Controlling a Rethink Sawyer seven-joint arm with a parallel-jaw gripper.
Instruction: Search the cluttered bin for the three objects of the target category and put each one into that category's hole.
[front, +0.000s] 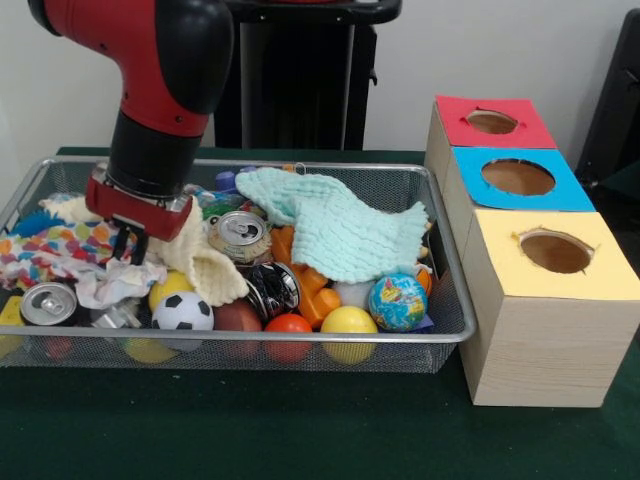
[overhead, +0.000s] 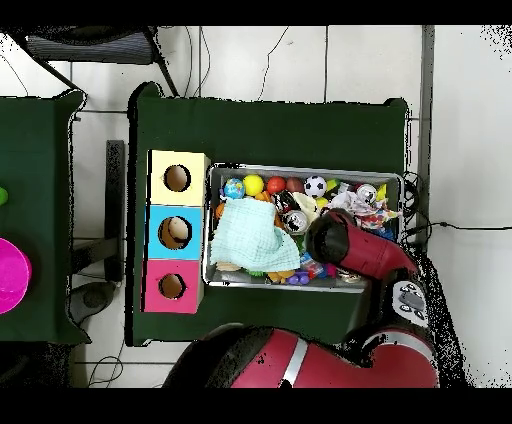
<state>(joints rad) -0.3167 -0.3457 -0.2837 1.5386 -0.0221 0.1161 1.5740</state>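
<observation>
Balls sit nearest in the bin (front: 440, 335): a soccer ball (front: 182, 312), a yellow ball (front: 348, 322) and a globe ball (front: 397, 302). Cans (front: 239, 236) and a mint cloth (front: 335, 225) lie behind them. Beside the bin stand boxes (front: 535, 300) with holes. Much is buried under cloth. I cannot tell how the gripper (front: 135, 243) stands; it dips into the colorful rags (front: 55, 250).
</observation>
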